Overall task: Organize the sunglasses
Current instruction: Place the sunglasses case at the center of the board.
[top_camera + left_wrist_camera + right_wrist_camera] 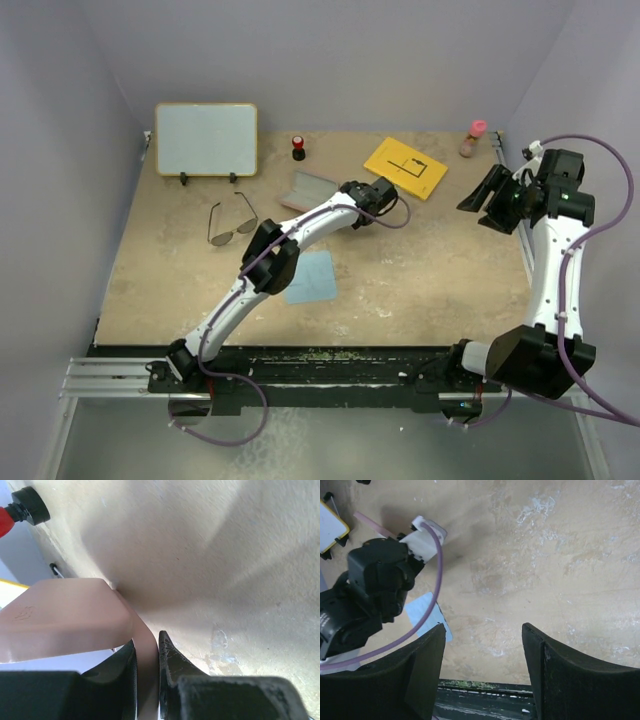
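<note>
Sunglasses [232, 222], thin wire frame, arms unfolded, lie on the table [420, 270] left of centre, just in front of the small whiteboard [206, 140], apart from both arms. Left gripper [147, 652] pinches a wall of the pink case [65, 615] (its embossed mark is unreadable). Right gripper [484, 630] hangs spread, holding nothing, near the table's right edge. Yellow card [405, 167] bears a black line drawing; any lettering is too small to read.

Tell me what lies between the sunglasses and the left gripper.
Top view: the pink case, clamped by the left gripper, sits between it and the sunglasses; the rest is bare table.
</note>
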Controlling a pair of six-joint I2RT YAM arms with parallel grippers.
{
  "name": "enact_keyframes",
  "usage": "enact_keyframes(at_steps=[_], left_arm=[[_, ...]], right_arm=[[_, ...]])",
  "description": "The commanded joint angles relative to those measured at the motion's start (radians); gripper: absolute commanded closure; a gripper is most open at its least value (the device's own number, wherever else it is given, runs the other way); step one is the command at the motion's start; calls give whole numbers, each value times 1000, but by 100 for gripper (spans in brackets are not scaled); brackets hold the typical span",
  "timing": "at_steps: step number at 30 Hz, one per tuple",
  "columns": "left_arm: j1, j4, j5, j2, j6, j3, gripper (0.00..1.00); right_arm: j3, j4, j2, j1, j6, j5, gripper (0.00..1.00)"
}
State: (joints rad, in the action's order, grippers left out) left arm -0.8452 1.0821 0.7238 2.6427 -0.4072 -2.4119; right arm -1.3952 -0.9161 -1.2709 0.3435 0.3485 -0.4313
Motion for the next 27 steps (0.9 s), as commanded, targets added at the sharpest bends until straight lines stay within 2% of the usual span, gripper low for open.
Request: enact_keyframes(at_steps=[1, 3, 5, 7, 8, 9, 10, 15, 21, 24, 27], left_arm=[[-3, -37, -236, -32, 155, -80, 96], [-4, -30, -307, -13, 216, -126, 90], [-11, -21, -398, 11, 259, -157, 80], [-28, -20, -445, 16, 284, -149, 56], [-34, -36, -478, 3, 295, -122, 38], [-38, -63, -511, -12, 305, -85, 24], [-38, -90, -538, -26, 317, -52, 20], [-47, -115, -579, -12, 331, -100, 19], [-41, -161, -622, -132, 331, -49, 19], [-9, -160, -621, -206, 324, -36, 19], [70, -150, -688, -273, 334, -20, 20]], right_arm=[[13, 41, 18, 7, -6, -15, 33], [20, 57, 18, 7, -6, -20, 34], [26, 64, 13, 7, -3, -12, 33], [24, 51, 6, 7, -9, -8, 33], [24, 45, 5, 7, -14, -4, 33], [26, 41, 8, 6, -19, 2, 33], [31, 41, 12, 6, -24, 8, 33], [32, 27, 16, 8, -36, 30, 33], [41, 35, 15, 8, -28, 15, 33], [46, 33, 23, 9, -33, 20, 33], [70, 38, 31, 8, -34, 13, 33]])
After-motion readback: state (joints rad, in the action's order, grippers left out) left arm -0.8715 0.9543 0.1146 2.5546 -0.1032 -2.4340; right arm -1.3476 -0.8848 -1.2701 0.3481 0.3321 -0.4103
